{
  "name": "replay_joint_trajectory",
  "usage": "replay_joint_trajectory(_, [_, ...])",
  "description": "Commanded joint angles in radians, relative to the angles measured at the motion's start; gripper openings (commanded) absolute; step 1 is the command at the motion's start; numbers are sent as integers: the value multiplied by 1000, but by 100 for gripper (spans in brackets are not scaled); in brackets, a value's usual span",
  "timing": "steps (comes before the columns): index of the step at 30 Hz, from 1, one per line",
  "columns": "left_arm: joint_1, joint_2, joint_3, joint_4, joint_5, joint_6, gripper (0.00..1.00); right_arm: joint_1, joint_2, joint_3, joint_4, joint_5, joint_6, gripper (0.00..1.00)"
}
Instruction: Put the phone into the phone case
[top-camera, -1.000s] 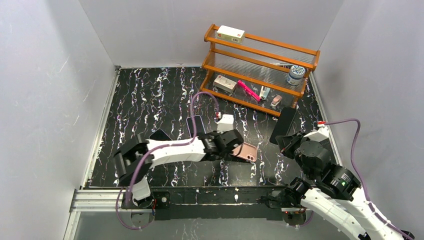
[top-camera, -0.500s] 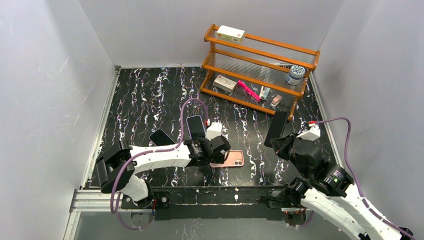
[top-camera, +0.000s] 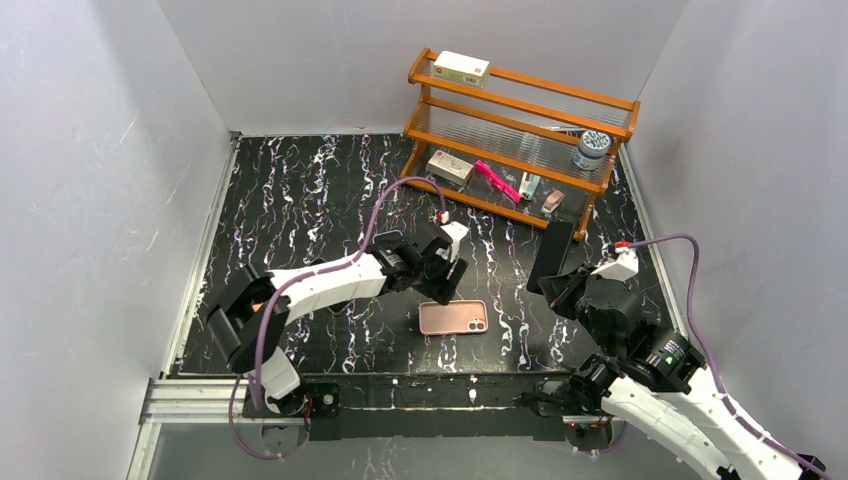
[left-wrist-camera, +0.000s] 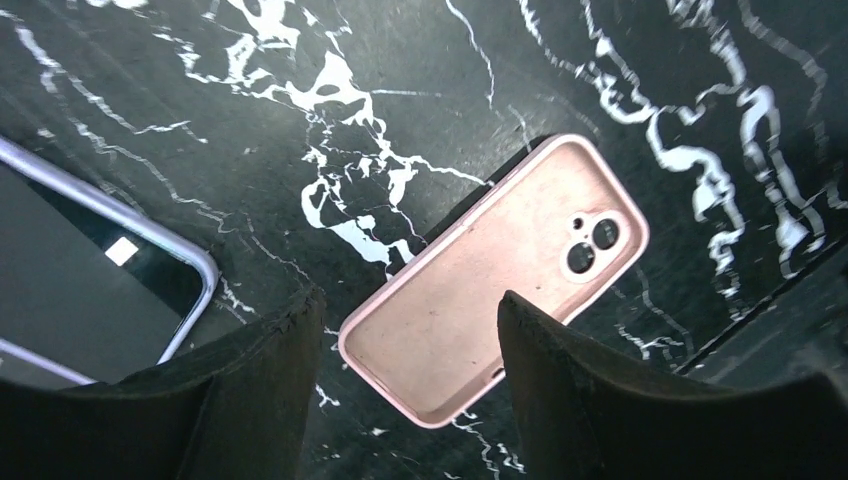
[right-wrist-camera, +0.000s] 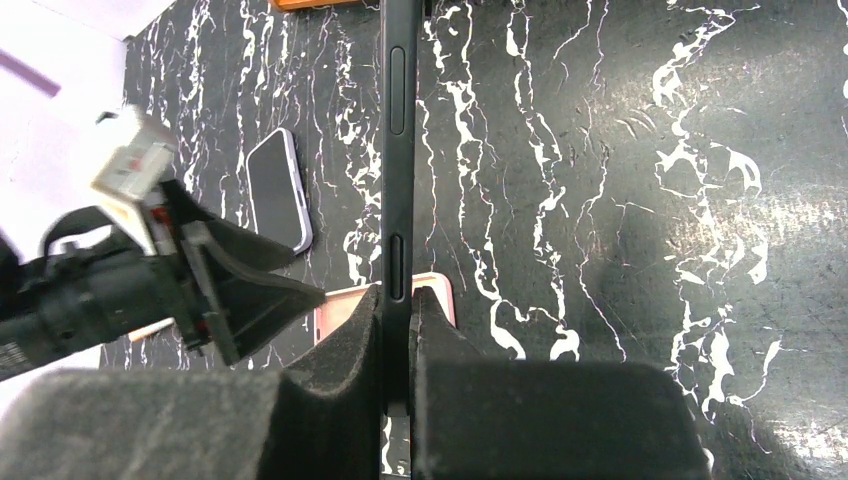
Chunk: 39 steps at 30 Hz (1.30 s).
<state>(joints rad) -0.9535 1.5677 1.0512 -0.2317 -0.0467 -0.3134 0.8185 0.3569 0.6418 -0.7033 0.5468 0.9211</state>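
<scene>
Left gripper (left-wrist-camera: 405, 305): released, empty; hangs over case (left-wrist-camera: 500, 270), flat on table (left-wrist-camera: 150, 80)
Right gripper (right-wrist-camera: 398, 305): clenched on phone (right-wrist-camera: 397, 100), edge-on, right of case
Risk: unheld case may slide when pressed; thin edge grip may let phone twist

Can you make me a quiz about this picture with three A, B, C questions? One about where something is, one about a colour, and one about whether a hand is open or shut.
1. Where on the black marbled table is the pink rubbery phone case?
A) at the far back
B) near the front, between the two arms
C) in the left corner

2. What colour is the slim phone pinched in the right hand?
A) black
B) pink
C) yellow

3. How is the left hand?
A) shut on the case
B) open above the case
C) shut on a phone

Answers: B, the case lies flat close to the arm bases; A, its gripped edge is black; B, its fingers stand apart, touching nothing.
</scene>
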Motion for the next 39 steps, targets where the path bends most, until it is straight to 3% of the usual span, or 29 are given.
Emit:
replay_joint_trajectory(1, [7,62,52,-57,124,161,62,-2,-26,29,79,36,-11,1])
replay_joint_trajectory(14, [9,181,49,-15,72,212,60,-1,-58,32,51,39,-8,1])
replay_joint_trajectory(20, [9,191,23,-10,70,221,54,-2,-70,36,39,46,-6,1])
replay_joint_trajectory(25, [9,190,-7,-1,70,216,44,-2,-70,38,40,46,0,1])
replay_joint_trajectory(31, [9,177,-27,-3,61,220,42,-3,-54,45,51,40,1,1])
replay_joint_trajectory(39, [9,156,-27,-13,65,204,4,-2,-43,21,75,7,13,1])
